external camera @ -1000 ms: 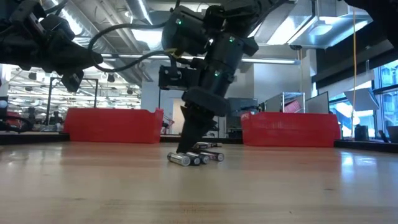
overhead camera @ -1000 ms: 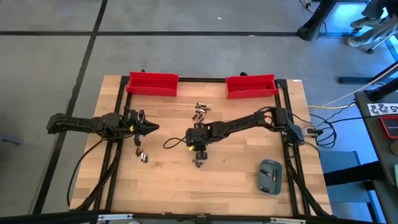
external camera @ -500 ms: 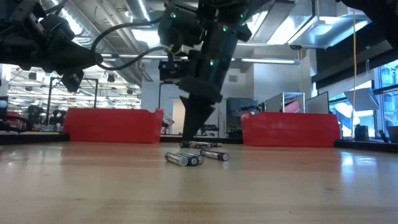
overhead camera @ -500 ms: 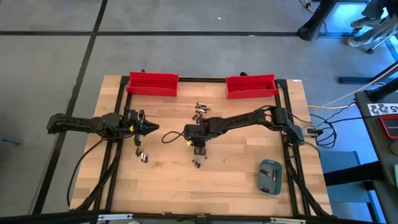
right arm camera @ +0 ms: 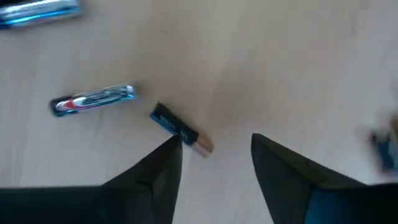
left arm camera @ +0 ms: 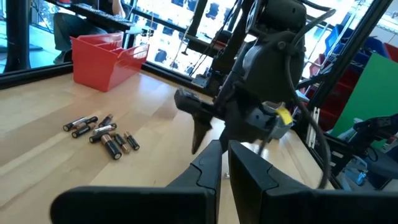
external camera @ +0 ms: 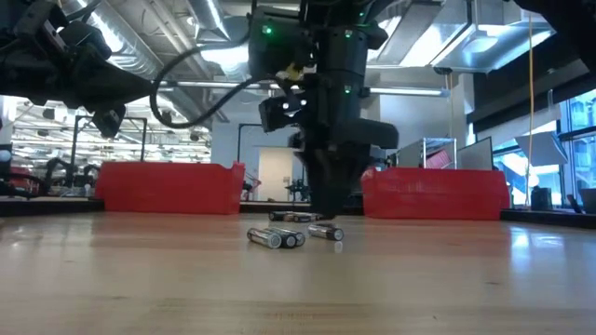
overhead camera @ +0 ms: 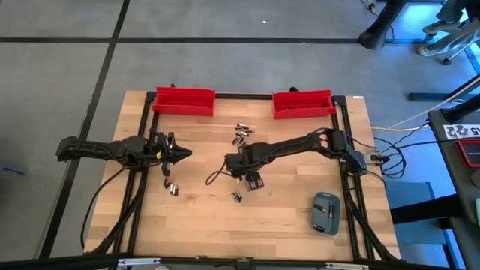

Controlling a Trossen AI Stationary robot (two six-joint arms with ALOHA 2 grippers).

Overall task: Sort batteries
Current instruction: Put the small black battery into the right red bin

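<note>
While both arms show from above, detail is supplied by the other views:
High view: right gripper [overhead camera: 253, 180] is seen mid-table, batteries [overhead camera: 237, 196] just beside it; a second group [overhead camera: 241, 133] lies near the red bins [overhead camera: 184, 100]; a third [overhead camera: 172, 188] lies near the left gripper [overhead camera: 182, 154]
Right wrist view: fingers [right arm camera: 163, 163] are held apart, nothing gripped; one blue-labelled cell [right arm camera: 180, 134] lies by a fingertip
Left wrist view: fingers [left arm camera: 208, 165] are pressed together, empty
Low view: dark cells with silvery ends [external camera: 276, 238] lie flat on the wooden table [external camera: 447, 279]

Batteries [overhead camera: 237, 197] beside right hand [overhead camera: 253, 182], table [overhead camera: 285, 217] open
</note>
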